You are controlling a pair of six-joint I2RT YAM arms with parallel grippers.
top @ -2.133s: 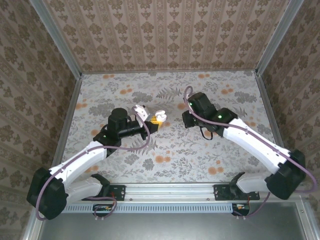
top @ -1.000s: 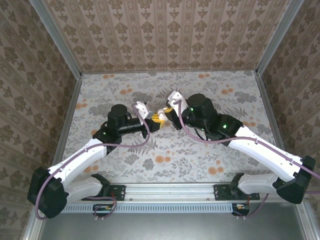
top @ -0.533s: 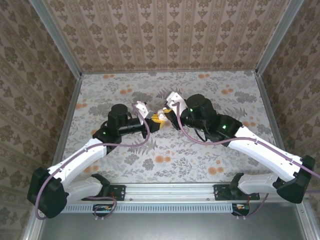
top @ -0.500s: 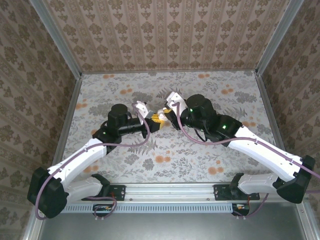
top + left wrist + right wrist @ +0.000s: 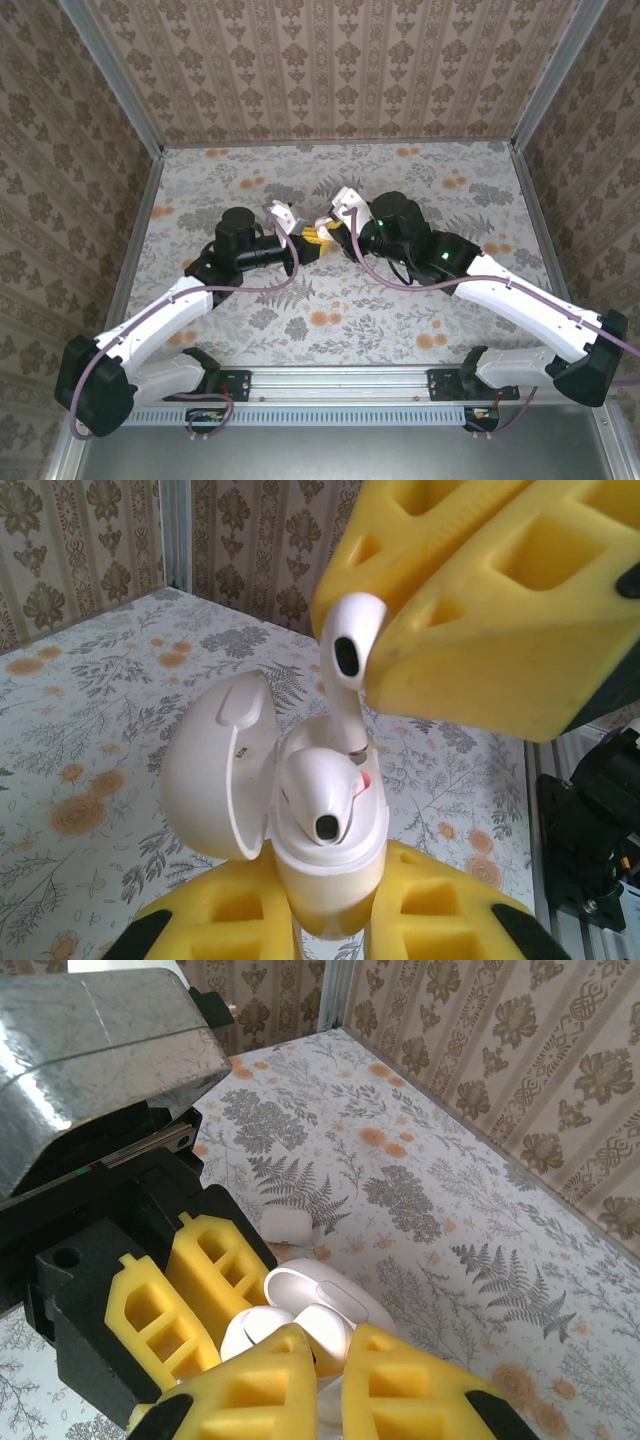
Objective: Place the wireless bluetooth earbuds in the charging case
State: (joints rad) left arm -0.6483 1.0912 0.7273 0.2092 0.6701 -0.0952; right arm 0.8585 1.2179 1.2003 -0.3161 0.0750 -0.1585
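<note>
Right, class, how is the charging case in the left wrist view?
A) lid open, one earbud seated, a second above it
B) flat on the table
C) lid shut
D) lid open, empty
A: the charging case has its lid swung open, one earbud sits inside, and a second earbud hangs above it at the right gripper's fingers.

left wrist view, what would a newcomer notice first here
The open white case is clamped upright in the left gripper at the bottom, its lid swung left. One earbud sits in it, and the right gripper pinches a second earbud just above, stem pointing down at the case.
</note>
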